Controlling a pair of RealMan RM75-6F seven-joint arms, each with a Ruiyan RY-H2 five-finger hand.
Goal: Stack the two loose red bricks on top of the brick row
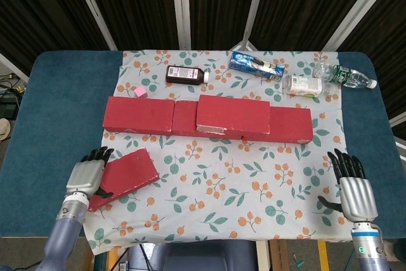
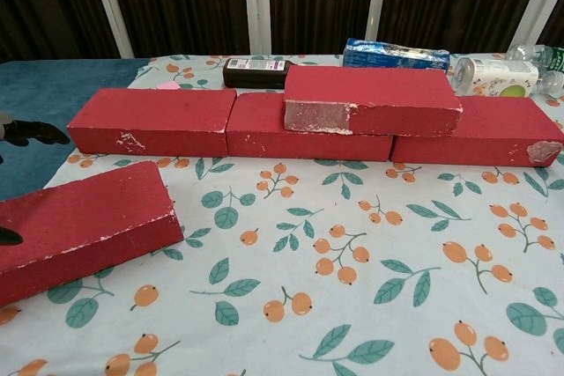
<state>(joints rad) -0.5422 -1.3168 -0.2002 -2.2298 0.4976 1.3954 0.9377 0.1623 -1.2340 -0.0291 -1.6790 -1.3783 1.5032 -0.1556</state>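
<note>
A row of three red bricks lies across the floral cloth. One more red brick lies stacked on the row, right of its middle. A loose red brick lies askew at the cloth's front left. My left hand is over that brick's left end with its fingers spread; in the chest view only dark fingertips show at the left edge, and no grip is visible. My right hand is open at the front right, holding nothing.
Behind the row lie a dark bottle, a blue pack, a white can, a clear water bottle and a small pink cube. The floral cloth covers the middle of the blue table.
</note>
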